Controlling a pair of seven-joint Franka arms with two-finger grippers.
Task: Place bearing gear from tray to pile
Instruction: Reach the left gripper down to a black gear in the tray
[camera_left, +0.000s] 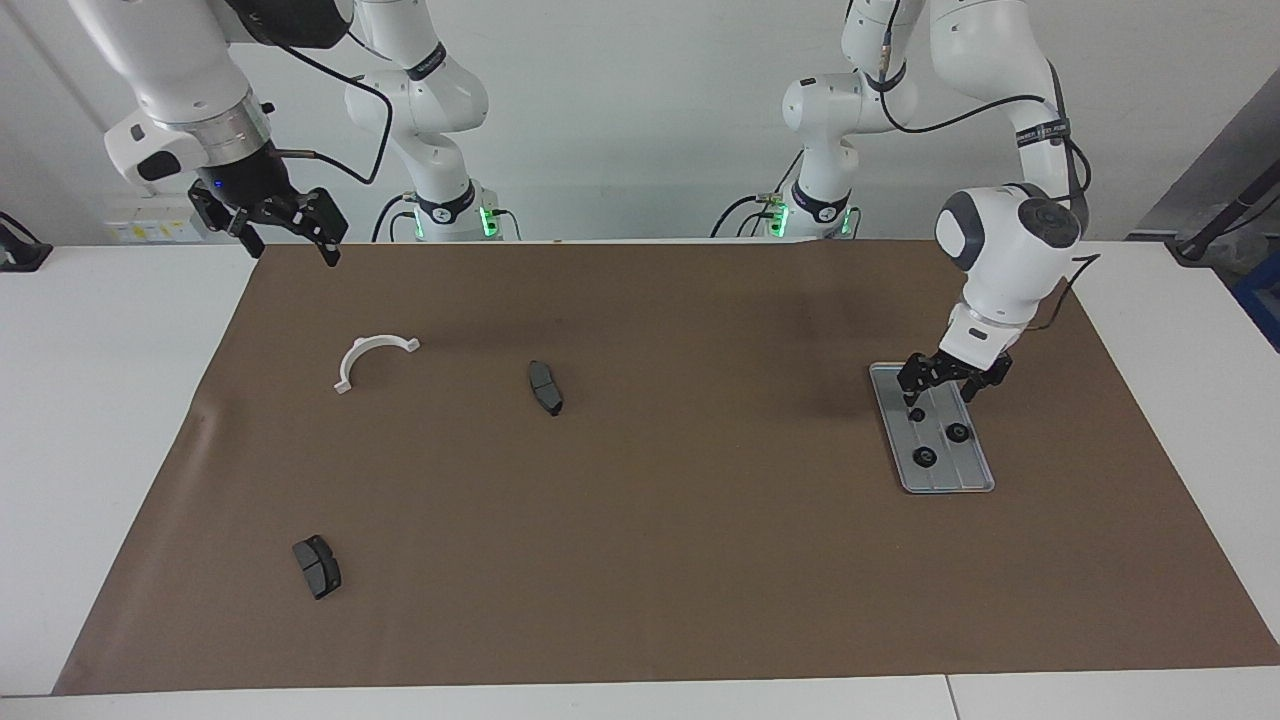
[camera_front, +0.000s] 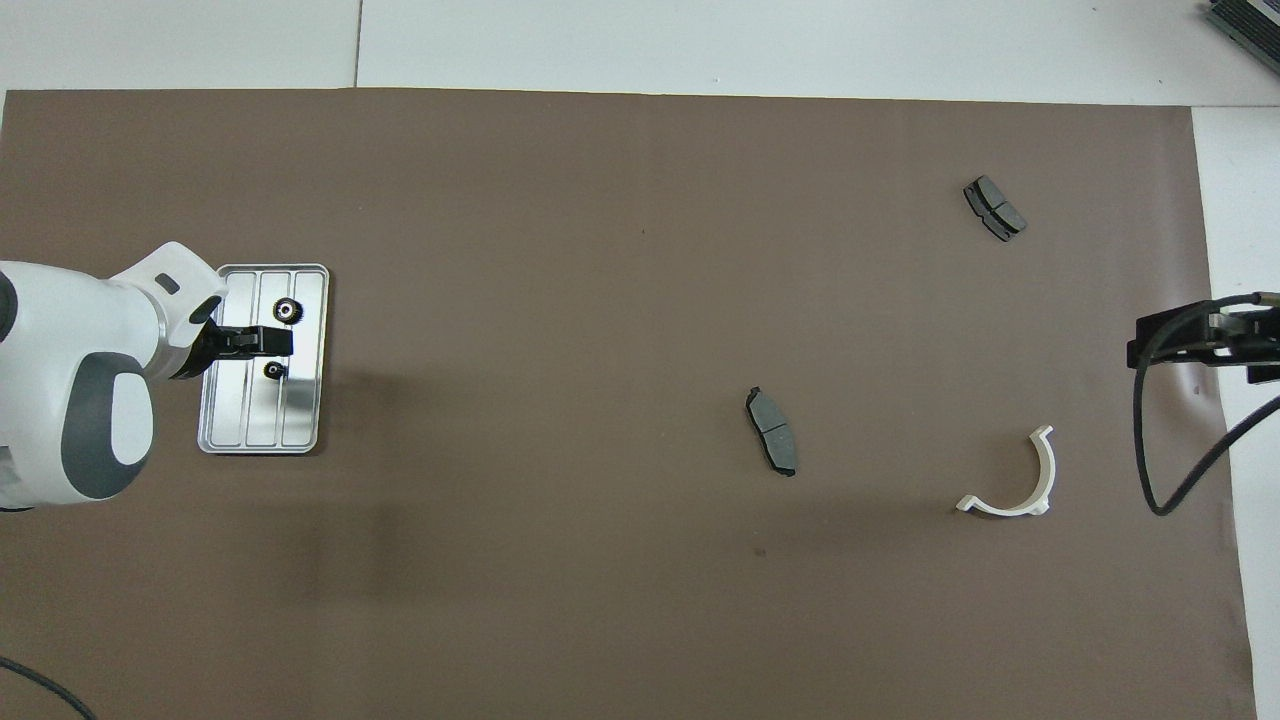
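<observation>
The silver-grey tray (camera_left: 952, 476) lies toward the left arm's end of the table and also shows in the overhead view (camera_front: 258, 420). It holds three small black bearing gears (camera_left: 923, 458), (camera_left: 958, 432), (camera_left: 916, 413). The overhead view shows only two of them (camera_front: 287, 311), (camera_front: 273, 371). My left gripper (camera_left: 943, 396) is open, low over the tray's nearer half, and it also shows in the overhead view (camera_front: 272, 342). One fingertip is just above the nearest gear. The pile is a white half-ring bracket (camera_left: 372, 358) and two dark brake pads (camera_left: 546, 387), (camera_left: 317, 566). My right gripper (camera_left: 288, 238) is open, raised and waiting.
A brown mat (camera_left: 700, 560) covers the table. The right gripper (camera_front: 1190, 345) hangs over the mat's edge at the right arm's end, with a black cable looping below it. The bracket (camera_front: 1015, 482) and pads (camera_front: 772, 431), (camera_front: 995, 208) lie well apart.
</observation>
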